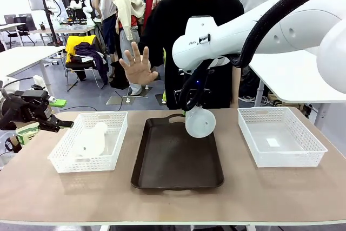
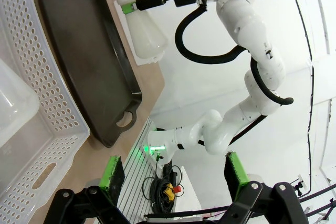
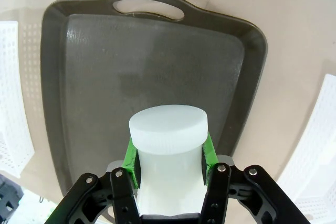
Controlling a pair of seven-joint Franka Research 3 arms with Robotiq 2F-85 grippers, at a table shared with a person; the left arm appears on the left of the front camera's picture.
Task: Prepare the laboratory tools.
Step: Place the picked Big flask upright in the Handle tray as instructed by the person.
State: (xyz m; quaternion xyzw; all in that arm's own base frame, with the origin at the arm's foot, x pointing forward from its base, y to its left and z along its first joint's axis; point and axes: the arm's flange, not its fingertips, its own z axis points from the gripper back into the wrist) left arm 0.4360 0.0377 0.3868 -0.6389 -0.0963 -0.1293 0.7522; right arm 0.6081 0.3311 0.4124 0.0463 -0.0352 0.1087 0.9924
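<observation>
right pincer (image 3: 169, 156) pinches a flask (image 3: 168, 127) by its neck, brown tray (image 3: 105, 66) beneath it; left pincer (image 2: 173, 176) spread, second flask (image 2: 13, 108) in the basket (image 2: 58, 129) beside it.

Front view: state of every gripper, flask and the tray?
held flask: in the air, tilted, over the tray.
right gripper: shut on held flask.
second flask: lying on its side in left basket.
left gripper: open, holding nothing.
tray: flat on the table.
person's hand: raised, fingers spread.
</observation>
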